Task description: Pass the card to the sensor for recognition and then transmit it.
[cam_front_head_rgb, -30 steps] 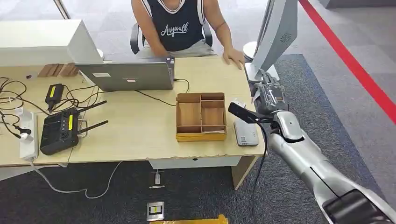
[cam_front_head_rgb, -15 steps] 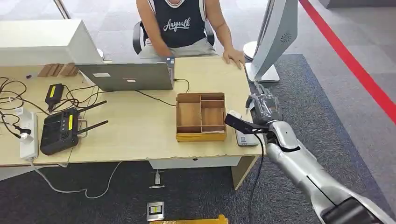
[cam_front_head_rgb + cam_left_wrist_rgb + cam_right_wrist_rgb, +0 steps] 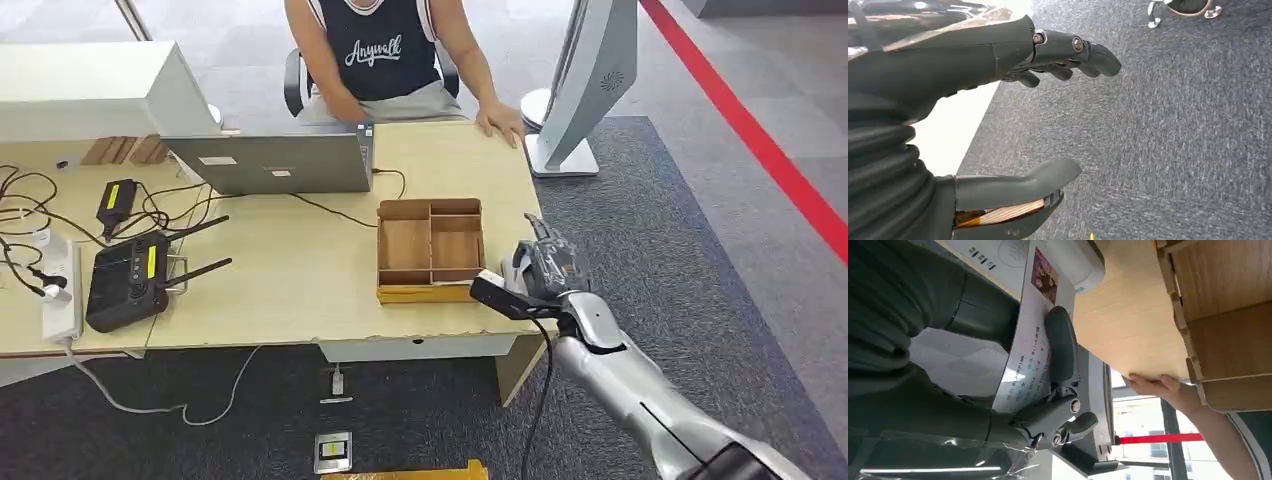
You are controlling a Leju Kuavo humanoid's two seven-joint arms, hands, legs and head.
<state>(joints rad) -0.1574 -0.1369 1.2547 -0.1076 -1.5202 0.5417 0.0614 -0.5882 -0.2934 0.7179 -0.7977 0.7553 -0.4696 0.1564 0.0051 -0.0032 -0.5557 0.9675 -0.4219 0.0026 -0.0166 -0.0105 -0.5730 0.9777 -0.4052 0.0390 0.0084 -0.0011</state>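
On the desk [image 3: 300,290], my right hand [image 3: 545,268] pinches the card [image 3: 1030,335] over the sensor [image 3: 1058,255]; my left hand [image 3: 998,100] hangs empty, fingers apart.

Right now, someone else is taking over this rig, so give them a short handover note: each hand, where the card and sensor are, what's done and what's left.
Right hand: holds the card, index finger pressed on its printed face, at the desk's right front corner.
Left hand: open, holding nothing, hanging over the carpet.
Sensor: white reader on the desk right of the wooden tray; the card's far end lies over it, contact unclear.
Person: seated behind the desk, one hand resting on its far edge.
Done: card in hand and brought to the sensor.
Left: confirm the read, then pass the card on, probably to the person.
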